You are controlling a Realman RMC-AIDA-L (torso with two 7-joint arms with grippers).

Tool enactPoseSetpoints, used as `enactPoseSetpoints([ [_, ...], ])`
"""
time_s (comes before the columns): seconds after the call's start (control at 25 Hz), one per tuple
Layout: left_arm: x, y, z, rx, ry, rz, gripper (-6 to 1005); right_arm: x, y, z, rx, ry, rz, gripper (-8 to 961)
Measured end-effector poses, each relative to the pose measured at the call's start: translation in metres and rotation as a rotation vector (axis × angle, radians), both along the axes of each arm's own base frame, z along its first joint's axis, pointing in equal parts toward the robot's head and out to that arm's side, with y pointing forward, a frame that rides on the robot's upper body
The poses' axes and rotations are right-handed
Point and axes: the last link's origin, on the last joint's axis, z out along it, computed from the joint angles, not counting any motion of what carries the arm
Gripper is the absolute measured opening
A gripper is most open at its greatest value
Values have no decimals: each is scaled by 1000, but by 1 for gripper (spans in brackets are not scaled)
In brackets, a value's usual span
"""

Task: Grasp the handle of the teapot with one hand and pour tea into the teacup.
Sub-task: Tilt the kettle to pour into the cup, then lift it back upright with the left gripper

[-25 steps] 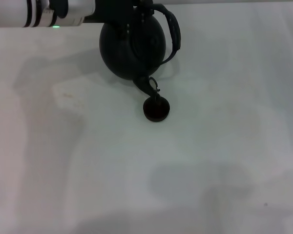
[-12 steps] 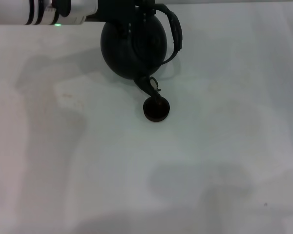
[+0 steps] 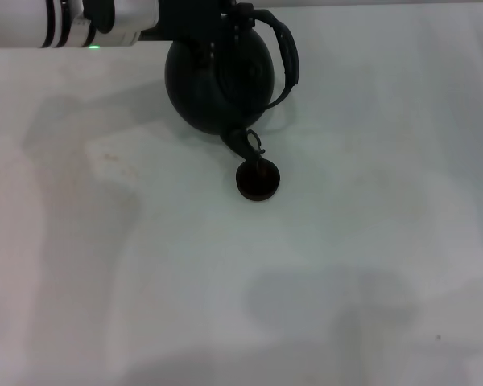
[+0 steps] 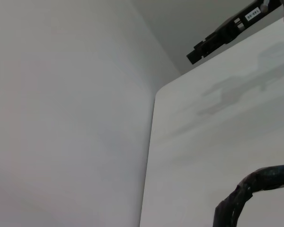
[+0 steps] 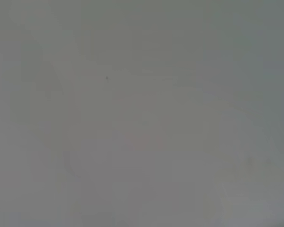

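The black round teapot (image 3: 217,76) hangs tilted at the far middle of the table, its short spout (image 3: 243,143) pointing down over the teacup (image 3: 258,180). The spout tip is at the rim of the small dark cup, which stands on the white table (image 3: 145,265). My left arm comes in from the top left, and my left gripper (image 3: 225,16) is shut on the dark arched handle (image 3: 288,56) at the top of the pot. A piece of the handle also shows in the left wrist view (image 4: 255,184). My right gripper is out of view.
A faint brownish stain (image 3: 113,161) marks the table left of the cup. The left wrist view shows the table's edge (image 4: 149,156) against a grey wall, and a dark device (image 4: 227,30) beyond the table. The right wrist view shows only plain grey surface.
The teapot has shifted very slightly in my left gripper. The spout stays over the teacup, and the cup has not moved.
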Motion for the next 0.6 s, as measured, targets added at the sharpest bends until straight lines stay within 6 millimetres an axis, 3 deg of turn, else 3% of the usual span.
enactPoseSetpoints([
  [0.6, -11, -5, 0, 11, -39, 39, 112, 0, 0, 0, 0, 0, 1, 826],
])
